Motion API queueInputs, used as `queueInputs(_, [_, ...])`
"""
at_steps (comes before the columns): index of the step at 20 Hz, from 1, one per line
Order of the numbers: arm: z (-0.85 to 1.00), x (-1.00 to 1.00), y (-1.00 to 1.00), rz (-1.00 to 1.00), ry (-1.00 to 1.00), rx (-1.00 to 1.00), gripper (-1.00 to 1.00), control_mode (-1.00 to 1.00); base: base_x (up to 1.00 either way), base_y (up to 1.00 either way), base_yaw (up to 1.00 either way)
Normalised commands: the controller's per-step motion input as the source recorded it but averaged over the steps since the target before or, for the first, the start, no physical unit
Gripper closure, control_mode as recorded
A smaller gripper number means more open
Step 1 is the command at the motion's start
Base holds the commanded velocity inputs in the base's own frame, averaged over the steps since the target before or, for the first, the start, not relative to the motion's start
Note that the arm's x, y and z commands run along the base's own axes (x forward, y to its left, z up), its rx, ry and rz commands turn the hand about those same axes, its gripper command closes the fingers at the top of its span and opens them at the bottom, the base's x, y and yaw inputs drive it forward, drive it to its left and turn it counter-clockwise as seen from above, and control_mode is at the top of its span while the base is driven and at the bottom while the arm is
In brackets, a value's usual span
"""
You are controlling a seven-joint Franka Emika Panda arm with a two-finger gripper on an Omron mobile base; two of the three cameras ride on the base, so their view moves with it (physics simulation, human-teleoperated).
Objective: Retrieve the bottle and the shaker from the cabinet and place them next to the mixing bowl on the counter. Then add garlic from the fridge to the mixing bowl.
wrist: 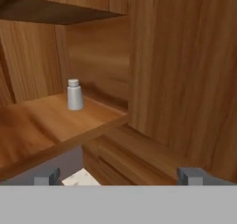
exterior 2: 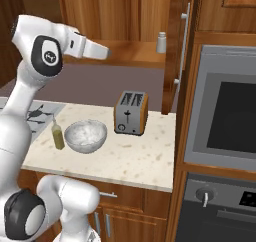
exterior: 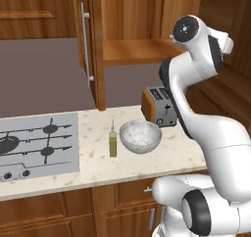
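Gripper (wrist: 118, 177) jaws were held fully spread and nothing was grasped between them; only the two dark fingertips (wrist: 46, 177) were seen at the lower edge of the hand view. Ahead and to its left, well apart, the shaker (wrist: 74, 95) was seen upright on the cabinet (wrist: 180, 79) shelf, set back from the plank's front edge, with bare wood all around it. Far below the hand, the bottle (exterior: 112, 140) was found standing on the counter (exterior: 98, 167) just beside the mixing bowl (exterior: 140, 136). Behind the bowl a toaster (exterior: 159, 106) was placed, with open worktop in front.
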Motion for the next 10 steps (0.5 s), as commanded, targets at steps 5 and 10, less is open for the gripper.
queueInputs(5, [0.0, 0.46, -0.26, 0.0, 0.0, 0.09, -1.0, -1.0, 0.0, 0.0, 0.0])
queueInputs(10, [0.0, 0.36, -0.26, -0.01, 0.01, 0.06, -1.0, -1.0, 0.0, 0.0, 0.0])
